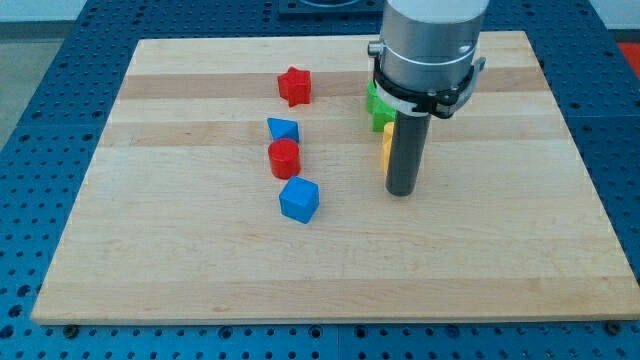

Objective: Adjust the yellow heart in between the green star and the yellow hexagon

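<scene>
My tip [401, 190] rests on the board right of centre. A yellow block [386, 146] shows only as a sliver at the rod's left edge, just above the tip; its shape cannot be made out. A green block [377, 107] sits just above it, mostly hidden by the arm's body; it looks like part of a star. I cannot tell the yellow heart from the yellow hexagon, and any second yellow block is hidden behind the arm.
A red star [294, 86] lies at the upper middle. Below it stand a blue triangular block [283, 129], a red cylinder [284, 158] and a blue block [299, 200] in a column. The wooden board [180, 260] lies on a blue perforated table.
</scene>
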